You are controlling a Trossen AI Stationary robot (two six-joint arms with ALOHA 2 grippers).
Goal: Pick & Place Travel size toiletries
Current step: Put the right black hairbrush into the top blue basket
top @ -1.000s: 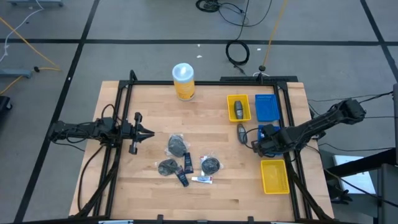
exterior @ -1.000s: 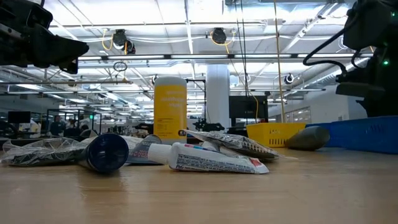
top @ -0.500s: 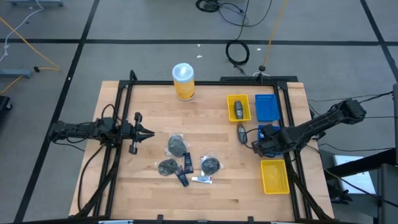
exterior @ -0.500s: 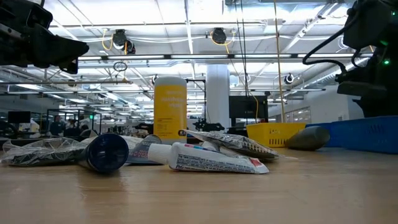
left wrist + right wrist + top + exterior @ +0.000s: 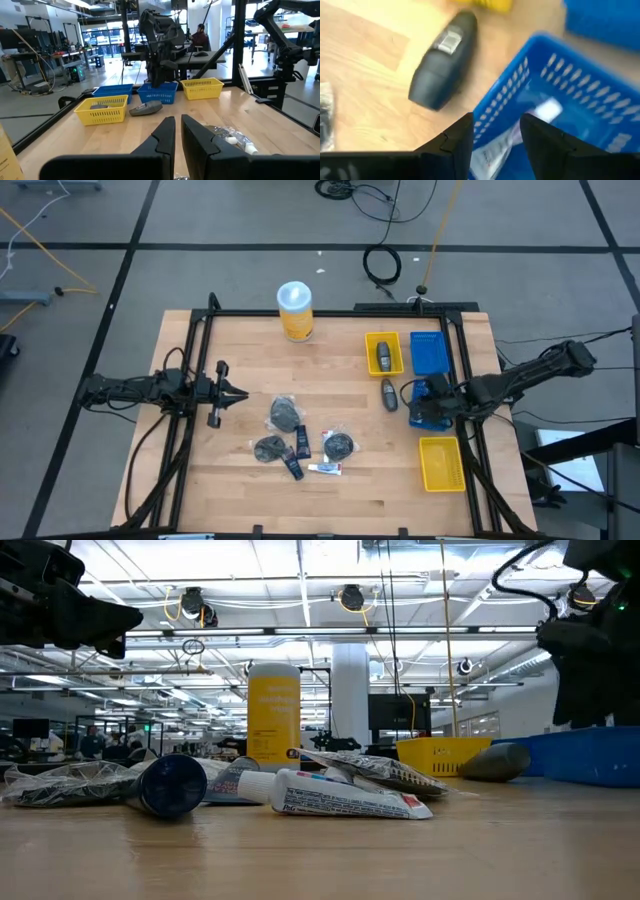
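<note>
The toiletries lie in a cluster mid-table: dark grey pouches [image 5: 285, 414] [image 5: 340, 444], dark-blue bottles [image 5: 300, 442] and a white tube [image 5: 325, 468]. One grey oval piece [image 5: 388, 394] lies flat on the wood beside a blue tray [image 5: 441, 392]; another lies in the far yellow tray [image 5: 383, 356]. My right gripper [image 5: 496, 135] hovers open over that blue tray's rim [image 5: 505, 95], and a white tube [image 5: 545, 109] lies inside it. My left gripper [image 5: 240, 392] waits shut at the table's left, above the wood.
A tall yellow canister [image 5: 295, 310] stands at the far edge. A second blue tray [image 5: 430, 352] sits far right, and a yellow tray [image 5: 441, 462] near right. A black frame [image 5: 330, 313] borders the table. Bare wood lies between the cluster and the trays.
My right gripper has risen and turned a little, uncovering more of the blue tray. The grey oval piece beside the tray has stayed where it was.
</note>
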